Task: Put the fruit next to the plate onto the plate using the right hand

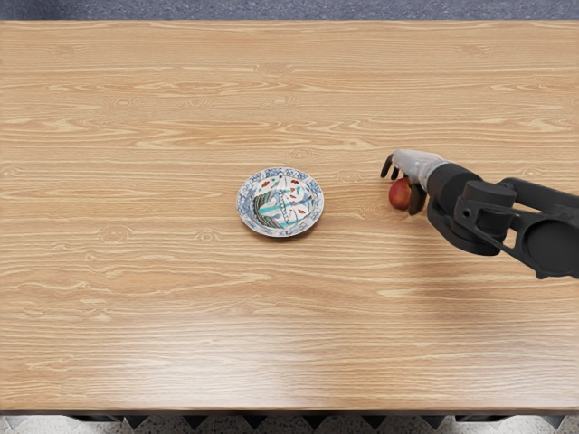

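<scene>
A small red fruit (399,194) lies on the wooden table to the right of a patterned blue, white and red plate (246,201). My right hand (403,177) comes in from the right edge and sits over the fruit, its dark fingers curled around the top and sides of it. The thumb shows on the fruit's right side. Part of the fruit is hidden under the palm. I cannot tell if the fruit is off the table. The left arm does not show.
The wooden table (181,307) fills the view, with its front edge near the bottom of the picture and its far edge at the top. The dark forearm (507,221) stretches to the right edge.
</scene>
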Controlling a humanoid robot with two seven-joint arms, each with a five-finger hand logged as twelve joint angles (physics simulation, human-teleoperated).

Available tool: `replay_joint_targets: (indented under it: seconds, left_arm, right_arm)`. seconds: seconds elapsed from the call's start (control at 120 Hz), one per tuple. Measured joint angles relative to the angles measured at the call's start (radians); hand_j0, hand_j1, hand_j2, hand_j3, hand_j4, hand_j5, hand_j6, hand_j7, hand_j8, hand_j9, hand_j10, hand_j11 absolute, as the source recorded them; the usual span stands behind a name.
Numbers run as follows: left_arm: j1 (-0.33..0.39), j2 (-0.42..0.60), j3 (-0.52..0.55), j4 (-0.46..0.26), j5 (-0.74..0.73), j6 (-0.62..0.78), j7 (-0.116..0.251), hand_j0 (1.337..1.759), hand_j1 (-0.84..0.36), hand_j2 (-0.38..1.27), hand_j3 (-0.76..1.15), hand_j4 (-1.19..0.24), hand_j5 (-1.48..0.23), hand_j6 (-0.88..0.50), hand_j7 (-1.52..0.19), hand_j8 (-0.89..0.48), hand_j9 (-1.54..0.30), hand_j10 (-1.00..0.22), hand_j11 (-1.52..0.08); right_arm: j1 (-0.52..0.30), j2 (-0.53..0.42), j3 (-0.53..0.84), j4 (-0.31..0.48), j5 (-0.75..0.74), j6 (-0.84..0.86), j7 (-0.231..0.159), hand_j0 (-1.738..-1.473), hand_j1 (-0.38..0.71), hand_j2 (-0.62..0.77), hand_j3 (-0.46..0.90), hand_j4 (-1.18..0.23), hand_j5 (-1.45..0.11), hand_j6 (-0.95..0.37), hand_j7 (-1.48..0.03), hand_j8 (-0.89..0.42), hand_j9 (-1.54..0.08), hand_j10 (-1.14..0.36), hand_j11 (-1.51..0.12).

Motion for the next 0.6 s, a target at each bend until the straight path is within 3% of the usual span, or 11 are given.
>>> replay_joint_targets:
  seconds: [0.275,0.6]
  left_arm:
    - [0.0,0.0,0.0,0.0,0.0,0.0,0.0,1.658,0.35,0.0,0.0,0.0,0.0,0.0,0.0,0.0,0.0,0.0,0.0]
    - [0.0,0.0,0.0,0.0,0.0,0.0,0.0,1.658,0.35,0.0,0.0,0.0,0.0,0.0,0.0,0.0,0.0,0.0,0.0]
  right_arm:
    - [-0.008,0.0,0.0,0.001,0.0,-0.004,0.0,-1.658,0.21,-0.07,0.0,-0.48,-0.62,-0.46,-0.62,-0.43,-0.62,-0.48,-0.62]
    - [-0.013,0.0,0.002,-0.001,-0.004,-0.007,0.0,-1.651,0.24,0.19,0.0,-0.69,-0.86,-0.49,-0.88,-0.43,-0.88,-0.61,-0.89]
